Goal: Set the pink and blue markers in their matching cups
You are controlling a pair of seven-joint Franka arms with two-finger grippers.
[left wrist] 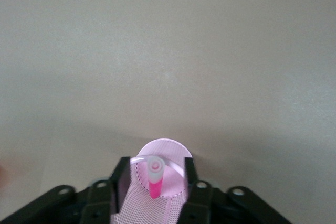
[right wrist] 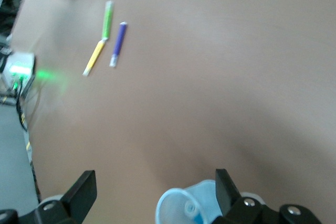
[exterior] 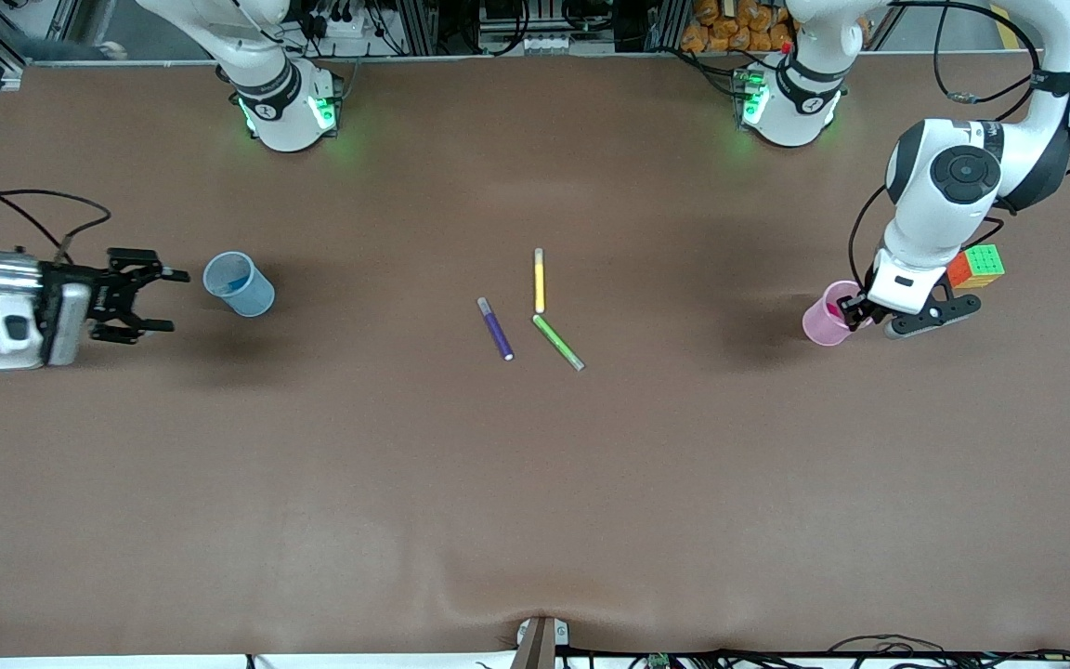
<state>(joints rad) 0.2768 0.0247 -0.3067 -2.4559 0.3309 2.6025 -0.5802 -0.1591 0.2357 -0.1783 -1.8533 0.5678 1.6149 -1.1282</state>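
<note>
Watching from the side, the risk is the left gripper (exterior: 855,311), fingers parted either side of the pink marker (left wrist: 155,179) standing in the pink cup (exterior: 826,319), clipping the rim and tipping it. The right gripper (exterior: 168,299) gapes empty beside the blue cup (exterior: 238,284); its wrist view shows the blue marker (right wrist: 192,212) inside.

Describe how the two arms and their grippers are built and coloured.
Both arms have glossy white shells with black joint bands, green lights glowing at their bases, and loose black cables. The left gripper has black fingers under a white wrist block. The right gripper has black fingers on a silver and white wrist unit.
</note>
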